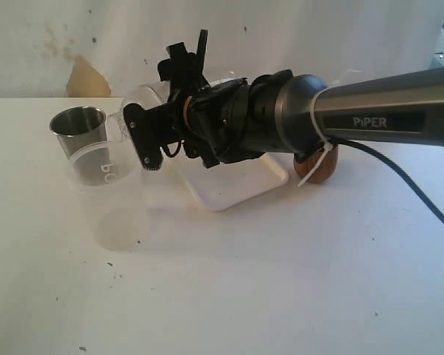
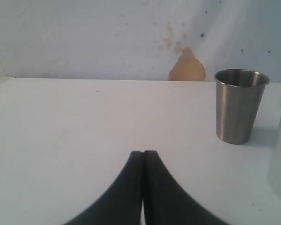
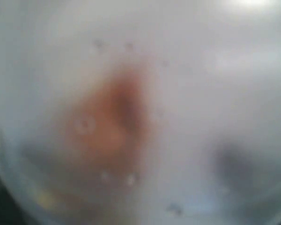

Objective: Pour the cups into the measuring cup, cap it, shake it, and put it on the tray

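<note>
The white worktop [image 1: 281, 296] spread wide and open in front of everything, and its far edge met a stained wall. The right arm [image 1: 385, 111] reached in from the right, high over the white tray [image 1: 237, 194]. The tray was flat with rounded corners and a low rim, and only its near part showed beneath the arm.

Left of the tray stood a wide translucent tub [image 1: 96, 174] with lettering. Just behind it the steel tumbler [image 1: 78, 129] stood upright, tapered, with a brushed finish.

The right gripper [image 1: 144, 140] sat just right of the tumbler with its jaws set wide. A rounded clear plastic piece [image 1: 142, 96] was right against it. It was so near the right wrist camera that it blurred the whole view. I couldn't tell whether the jaws actually pinched it, or which clear item it was.

The small brown wooden cup [image 1: 318, 168] peeked out from behind the arm, past the tray's right end.

The left gripper [image 2: 143, 153] was closed with its fingers pressed together and nothing between them. It was high over bare worktop, well short of the tumbler.
</note>
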Robot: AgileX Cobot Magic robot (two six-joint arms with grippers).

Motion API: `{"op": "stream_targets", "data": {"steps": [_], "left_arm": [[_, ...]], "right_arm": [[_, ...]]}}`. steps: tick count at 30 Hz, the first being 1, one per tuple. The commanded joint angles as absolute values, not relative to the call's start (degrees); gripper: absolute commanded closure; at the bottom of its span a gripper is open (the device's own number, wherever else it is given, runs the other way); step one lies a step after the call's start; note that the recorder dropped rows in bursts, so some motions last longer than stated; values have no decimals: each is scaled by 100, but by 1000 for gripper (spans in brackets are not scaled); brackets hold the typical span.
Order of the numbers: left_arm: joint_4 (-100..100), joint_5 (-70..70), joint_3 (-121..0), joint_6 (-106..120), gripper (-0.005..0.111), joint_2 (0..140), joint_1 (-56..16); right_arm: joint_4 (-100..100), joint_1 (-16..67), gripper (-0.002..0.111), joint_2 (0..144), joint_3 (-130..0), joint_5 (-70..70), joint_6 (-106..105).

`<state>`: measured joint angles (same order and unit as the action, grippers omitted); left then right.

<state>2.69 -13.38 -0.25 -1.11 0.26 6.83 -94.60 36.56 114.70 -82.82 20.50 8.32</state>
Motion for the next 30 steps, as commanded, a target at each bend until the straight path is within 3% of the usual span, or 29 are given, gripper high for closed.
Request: {"op": "stream_targets", "data": {"steps": [1, 30], "left_arm": [[261, -1338, 0, -127, 107, 0, 671], [261, -1338, 0, -127, 107, 0, 671]], "right_arm": [[-9747, 3663, 108, 11388, -8392, 2164, 771], [-9995, 3732, 108, 11377, -8392, 2260, 771]]}}
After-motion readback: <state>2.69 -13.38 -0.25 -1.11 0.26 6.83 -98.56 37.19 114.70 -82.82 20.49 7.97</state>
